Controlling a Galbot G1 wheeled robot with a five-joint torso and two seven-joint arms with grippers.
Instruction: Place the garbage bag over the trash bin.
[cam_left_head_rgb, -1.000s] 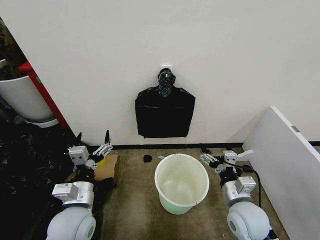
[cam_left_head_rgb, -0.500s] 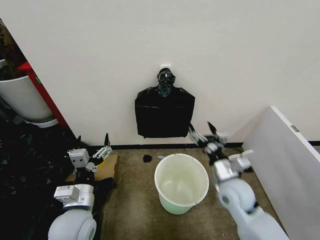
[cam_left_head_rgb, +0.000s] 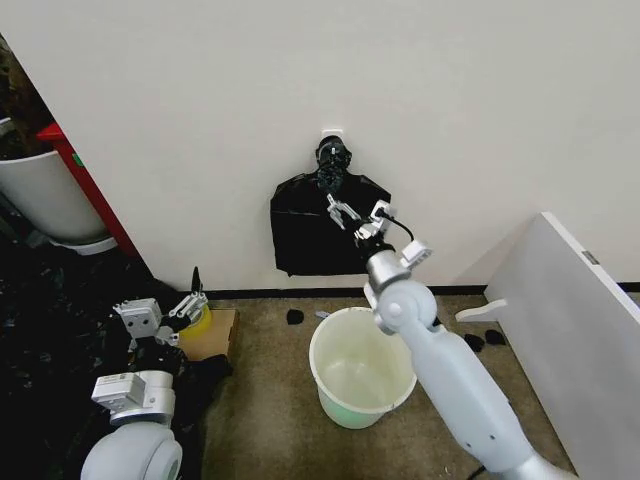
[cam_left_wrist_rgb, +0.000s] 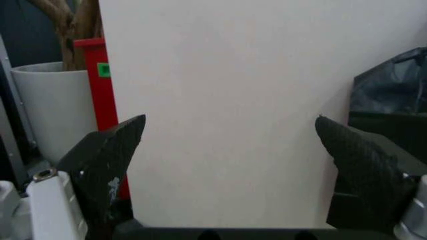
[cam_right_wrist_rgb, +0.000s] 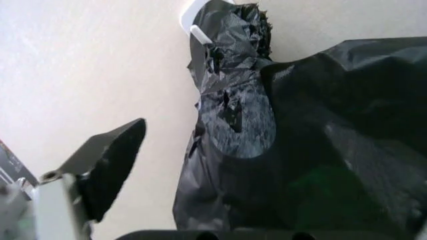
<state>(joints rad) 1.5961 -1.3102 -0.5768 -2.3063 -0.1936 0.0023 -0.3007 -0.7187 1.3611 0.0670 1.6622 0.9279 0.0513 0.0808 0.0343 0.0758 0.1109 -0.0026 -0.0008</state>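
Observation:
The trash bin (cam_left_head_rgb: 350, 412), a white tapered bucket with a pale green base, stands open and empty on the brown carpet in the head view. The garbage bag, flat black plastic with a knotted neck, hangs on a white wall hook (cam_left_head_rgb: 331, 133) behind the bin. My right gripper (cam_left_head_rgb: 357, 212) is raised above the bin and open, right in front of that bag just below the knot. The right wrist view has the bag (cam_right_wrist_rgb: 300, 150) close up beside one finger (cam_right_wrist_rgb: 110, 160). My left gripper (cam_left_head_rgb: 165, 312) waits low at the left, open (cam_left_wrist_rgb: 233, 165).
A black plastic heap (cam_left_head_rgb: 50, 340) covers the floor at the left, beside a large white tub (cam_left_head_rgb: 45, 200) and a red post (cam_left_head_rgb: 90, 190). A cardboard box (cam_left_head_rgb: 212, 335) lies by the left arm. A white panel (cam_left_head_rgb: 580, 320) leans at the right. Small black scraps (cam_left_head_rgb: 295, 317) dot the carpet.
My right arm has risen from beside the bin and stretched forward to the hanging black bag. The left gripper has sunk slightly toward the lower left.

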